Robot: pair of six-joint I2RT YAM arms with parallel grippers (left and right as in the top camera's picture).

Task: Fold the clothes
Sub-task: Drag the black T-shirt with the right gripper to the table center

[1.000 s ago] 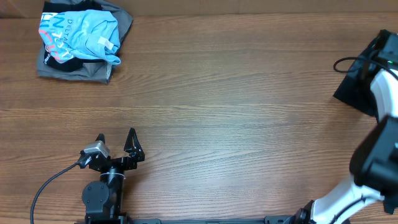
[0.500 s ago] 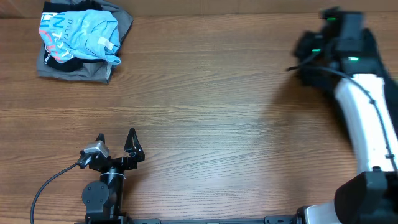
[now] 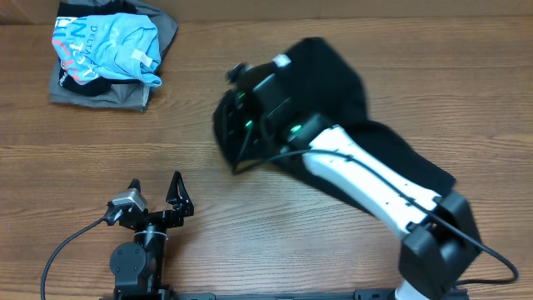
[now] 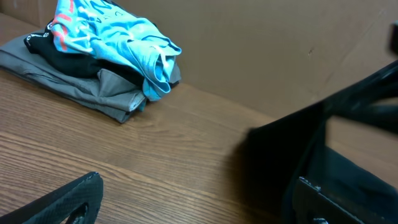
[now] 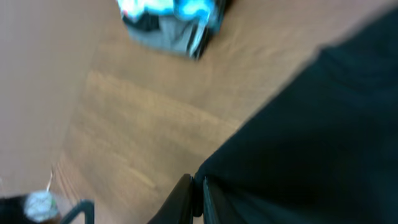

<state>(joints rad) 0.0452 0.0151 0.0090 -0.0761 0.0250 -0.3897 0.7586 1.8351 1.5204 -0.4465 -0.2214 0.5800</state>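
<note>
The black T-shirt (image 3: 333, 79) is spread in mid-drag across the middle and right of the wooden table, with a small white tag (image 3: 283, 60) near its upper edge. My right gripper (image 3: 237, 137) is shut on the shirt's left edge; the right wrist view shows the fingers (image 5: 198, 190) pinching black fabric (image 5: 311, 143). My left gripper (image 3: 156, 193) rests open and empty at the near left of the table. In the left wrist view the black shirt (image 4: 280, 155) hangs at the right, behind the open fingers (image 4: 199, 202).
A light blue printed shirt (image 3: 104, 46) lies on a folded grey garment (image 3: 100, 92) at the far left corner; they also show in the left wrist view (image 4: 112, 37). The white right arm (image 3: 375, 183) reaches diagonally over the table.
My right arm has swung from the far right edge to the table's middle, pulling the black shirt with it onto the table. The left arm has not moved.
</note>
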